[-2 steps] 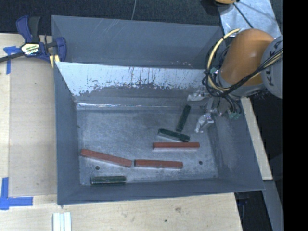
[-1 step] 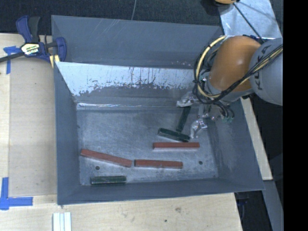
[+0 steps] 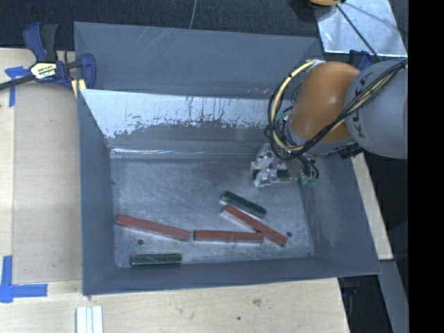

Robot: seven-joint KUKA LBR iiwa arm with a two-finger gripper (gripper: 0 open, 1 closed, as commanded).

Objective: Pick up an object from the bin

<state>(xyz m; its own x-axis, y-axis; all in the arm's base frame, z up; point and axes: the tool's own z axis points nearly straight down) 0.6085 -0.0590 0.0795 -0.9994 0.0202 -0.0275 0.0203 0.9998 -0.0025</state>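
The gripper (image 3: 267, 173), its claw state impossible to tell, hovered near a dark green bar (image 3: 243, 204) touching a reddish bar (image 3: 258, 227), likely the handiest pick.

Spotted five slim pieces lying flat, all toward the front. Picked out the left red-brown stick (image 3: 152, 227), sloping gently down to the right. Found the middle red-brown stick (image 3: 228, 236) almost end to end with it, lying level. Caught the slanted red-brown stick (image 3: 254, 225) running diagonally, its lower stretch right at the middle one's right end. Saw the rear dark green bar (image 3: 243, 204) just behind that, nearly parallel. Noted the front dark green bar (image 3: 156, 259) alone, front left, apart from the rest.
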